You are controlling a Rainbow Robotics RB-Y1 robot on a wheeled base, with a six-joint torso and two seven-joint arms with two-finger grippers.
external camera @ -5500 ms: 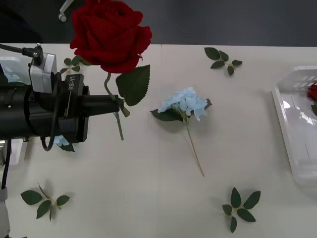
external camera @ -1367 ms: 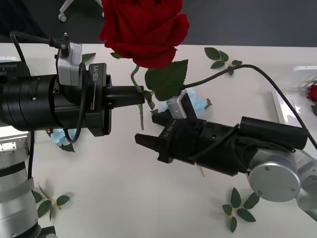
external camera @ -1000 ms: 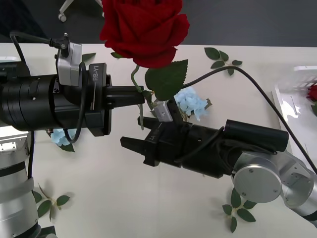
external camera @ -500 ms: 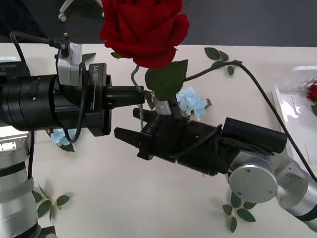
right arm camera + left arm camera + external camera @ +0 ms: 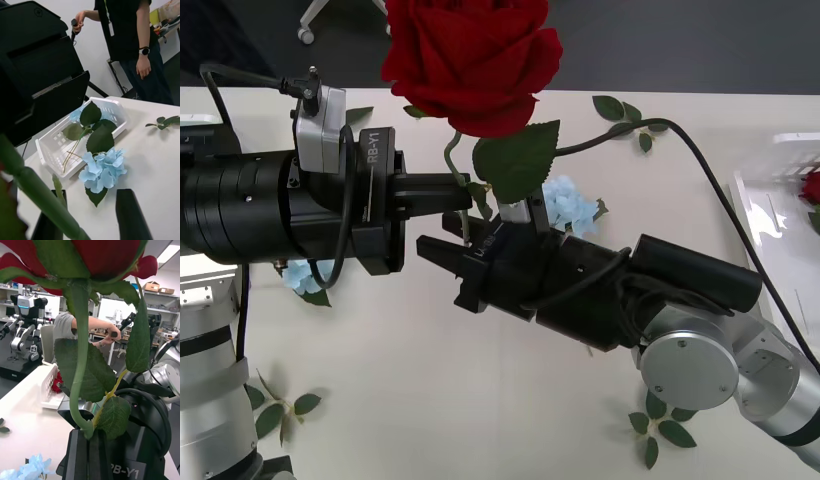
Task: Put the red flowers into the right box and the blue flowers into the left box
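1. Far left on my front cam: the left box (image 5: 202, 290) is mostly hidden behind my left arm. My right wrist cam shows it (image 5: 48, 148) better, with blue flowers and leaves lying inside, plus one loose blue flower (image 5: 103, 171) on the table just beside its rim.
2. Left gripper (image 5: 463, 197) is held up over the table, fingers pressed together on the stem of a red rose (image 5: 470, 60), bloom standing upright above it. Left wrist cam confirms it: the stem (image 5: 80, 390) runs straight down into the pinched fingers.
3. Right gripper (image 5: 448, 268) is just below the left one, fingers partly open on either side of the lower stem, not clamped. On the right wrist cam the stem (image 5: 41, 198) is close up between the fingers.
4. Another blue flower (image 5: 568, 207) lies on the table behind the right arm.
5. Far right: the right box (image 5: 770, 215) with a red flower (image 5: 811, 187) at the frame edge.
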